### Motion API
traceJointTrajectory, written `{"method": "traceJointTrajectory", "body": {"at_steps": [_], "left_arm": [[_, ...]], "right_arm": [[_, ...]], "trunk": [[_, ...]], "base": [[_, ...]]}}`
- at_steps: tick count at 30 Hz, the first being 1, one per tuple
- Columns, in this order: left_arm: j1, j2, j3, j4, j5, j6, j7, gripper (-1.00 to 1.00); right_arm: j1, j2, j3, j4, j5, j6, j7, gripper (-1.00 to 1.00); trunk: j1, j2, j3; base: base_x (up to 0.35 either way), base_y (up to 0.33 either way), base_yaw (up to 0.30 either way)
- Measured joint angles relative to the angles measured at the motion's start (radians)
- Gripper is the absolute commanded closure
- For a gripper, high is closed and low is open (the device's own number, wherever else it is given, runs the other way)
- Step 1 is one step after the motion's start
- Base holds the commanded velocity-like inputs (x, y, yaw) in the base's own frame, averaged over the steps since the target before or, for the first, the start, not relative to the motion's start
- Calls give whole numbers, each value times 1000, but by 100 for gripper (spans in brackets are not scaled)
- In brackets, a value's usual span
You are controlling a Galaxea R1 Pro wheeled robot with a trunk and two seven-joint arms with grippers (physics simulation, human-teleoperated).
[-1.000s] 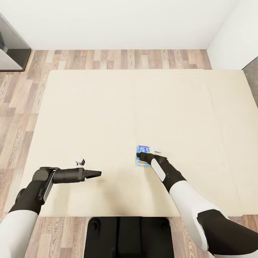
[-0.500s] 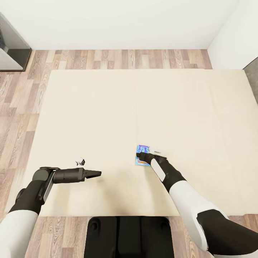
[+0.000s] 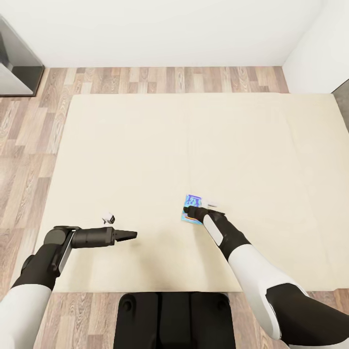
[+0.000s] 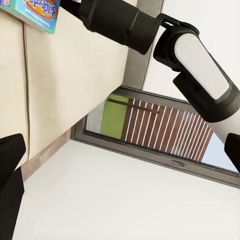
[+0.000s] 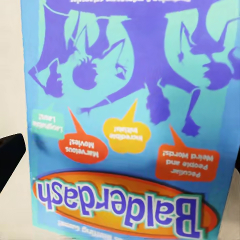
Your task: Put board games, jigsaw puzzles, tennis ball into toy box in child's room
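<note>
The view has shifted slightly. Right claw (image 3: 186,210), fingers spread, hovers over the flat blue cardboard board-game box (image 3: 192,214), its long axis 12-to-6; left claw (image 3: 130,235) spread, idle at 9 o'clock.

Below me a cream bed (image 3: 145,145) spreads wide and bare across most of what I see, its cover smooth and flat. Wood-plank floor (image 3: 145,80) runs around its far and left sides. A white wall (image 3: 160,29) rises beyond. At the far left stands a dark cabinet (image 3: 17,68). Past the bed's edge I see a window (image 4: 160,137) with a green panel and brown slats.
</note>
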Motion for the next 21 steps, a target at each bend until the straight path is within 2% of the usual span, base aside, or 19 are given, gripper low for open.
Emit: {"method": "traceJointTrajectory", "body": {"at_steps": [7, 9, 12, 21], "left_arm": [[0, 0, 0, 0, 0, 0, 0, -100], [0, 0, 0, 0, 0, 0, 0, -100], [-5, -15, -2, -5, -6, -4, 2, -100], [-5, -11, -3, -5, -4, -4, 2, -100]], "right_arm": [[0, -1, 20, 0, 0, -16, 0, -100], [0, 0, 20, 0, -1, -25, 0, -100], [-5, 11, 11, 8, -3, -40, -3, -100], [-7, 4, 11, -8, -4, -40, -2, -100]], "trunk": [[0, 0, 0], [0, 0, 0], [0, 0, 0], [0, 0, 0]], "base": [[0, 7, 0], [0, 0, 0], [0, 0, 0], [0, 0, 0]]}}
